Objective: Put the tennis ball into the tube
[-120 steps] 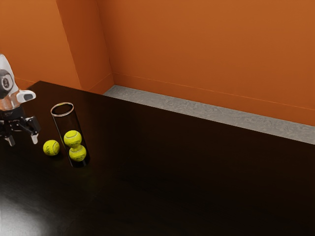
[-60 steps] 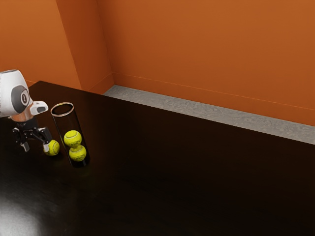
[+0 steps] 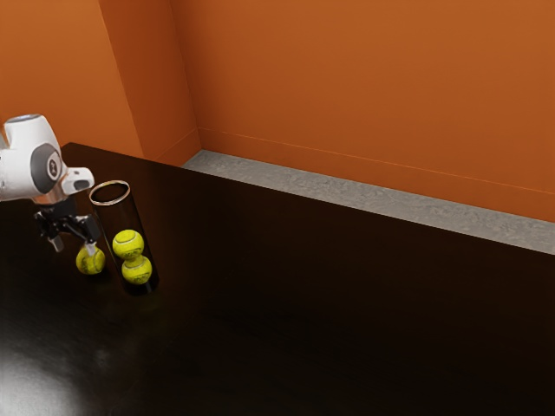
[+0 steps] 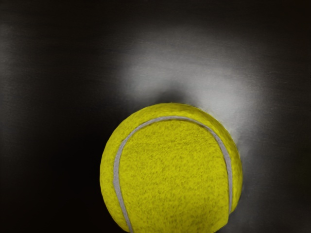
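Hanging low over the glossy black table (image 3: 303,329) at the exterior view's left: the black two-finger gripper (image 3: 75,247), on the white, rounded arm (image 3: 30,160). Holding both fingers apart, with nothing clamped between them. Directly below the hand in the wrist view, close and large: the loose fuzzy yellow tennis ball with its pale curved seam (image 3: 90,263). Resting on the table, outside the tube. In the exterior view, overlapping the upper edge of the loose ball with the fingertip nearer that view's right (image 3: 92,250); cannot tell whether touching it or just in front of it.

Just beside the loose ball, toward the exterior view's right: the tall see-through cylindrical tube with a pale ring rim (image 3: 110,192), standing on end. Holding two yellow tennis balls (image 3: 128,244), stacked one on the other in the lower part.

Compared with half a second ago: shifted the gripper a little toward the exterior view's right and higher in that view, with fingers apart then as well. Left the loose ball in the same spot on the table. Found no change in the tube or the stacked pair.
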`<state>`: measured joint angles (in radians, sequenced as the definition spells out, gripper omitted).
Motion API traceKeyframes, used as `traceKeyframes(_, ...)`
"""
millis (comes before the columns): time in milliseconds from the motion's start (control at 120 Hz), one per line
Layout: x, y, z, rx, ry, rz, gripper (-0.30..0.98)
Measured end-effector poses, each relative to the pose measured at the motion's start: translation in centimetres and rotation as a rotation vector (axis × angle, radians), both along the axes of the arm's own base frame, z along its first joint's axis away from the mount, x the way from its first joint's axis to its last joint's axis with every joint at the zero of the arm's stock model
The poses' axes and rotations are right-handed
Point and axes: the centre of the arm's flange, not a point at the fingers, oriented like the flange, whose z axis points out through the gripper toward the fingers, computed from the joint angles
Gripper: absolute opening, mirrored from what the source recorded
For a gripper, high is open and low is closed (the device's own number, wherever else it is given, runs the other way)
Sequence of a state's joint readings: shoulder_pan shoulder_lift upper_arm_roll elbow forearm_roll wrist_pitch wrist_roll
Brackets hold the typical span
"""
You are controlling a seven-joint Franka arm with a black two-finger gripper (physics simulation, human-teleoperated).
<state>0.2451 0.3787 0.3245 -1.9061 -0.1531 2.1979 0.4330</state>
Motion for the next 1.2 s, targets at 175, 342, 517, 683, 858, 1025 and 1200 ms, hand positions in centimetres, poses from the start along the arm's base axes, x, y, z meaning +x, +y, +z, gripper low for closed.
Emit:
traceKeyframes(175,1.1,0.1,-0.4,0.019,-0.008,-0.031,0.68)
traceKeyframes(342,2.0,-0.1,-1.4,0.025,-0.005,-0.057,0.68)
traceKeyframes(517,2.1,-0.2,-1.7,0.027,-0.005,-0.070,0.69)
traceKeyframes(683,2.2,-0.3,-1.8,0.026,-0.006,-0.078,0.69)
traceKeyframes(858,2.3,-0.9,-3.7,0.011,0.016,-0.087,0.69)
traceKeyframes(1025,2.0,-1.0,-5.3,-0.007,0.033,-0.080,0.69)
traceKeyframes(1200,1.9,-0.9,-5.6,-0.014,0.033,-0.073,0.69)
